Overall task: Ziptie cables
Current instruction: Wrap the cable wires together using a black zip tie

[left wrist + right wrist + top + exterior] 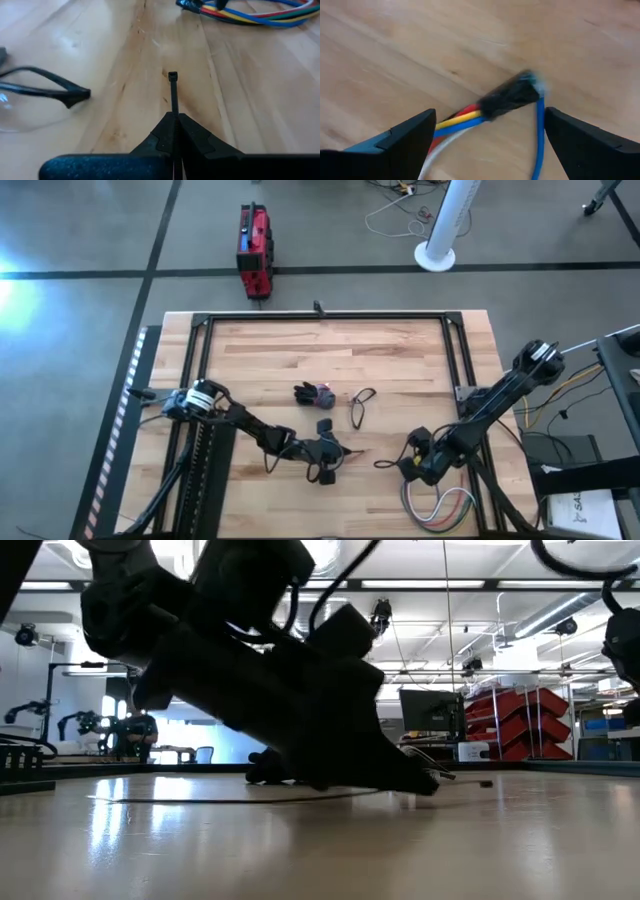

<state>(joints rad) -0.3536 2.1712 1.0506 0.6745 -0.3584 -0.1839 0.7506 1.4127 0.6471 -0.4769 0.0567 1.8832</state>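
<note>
Pinching ziptie (173, 97), left claw (175, 131); right claw (487, 132) wide.

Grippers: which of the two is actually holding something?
The left gripper: its fingers are pinched shut on the ziptie, whose head pokes out ahead. The right gripper is open, straddling the cables without gripping them.

Ziptie (173, 95) left of cables (437, 502), apparently near the table (400, 360) middle.
</note>
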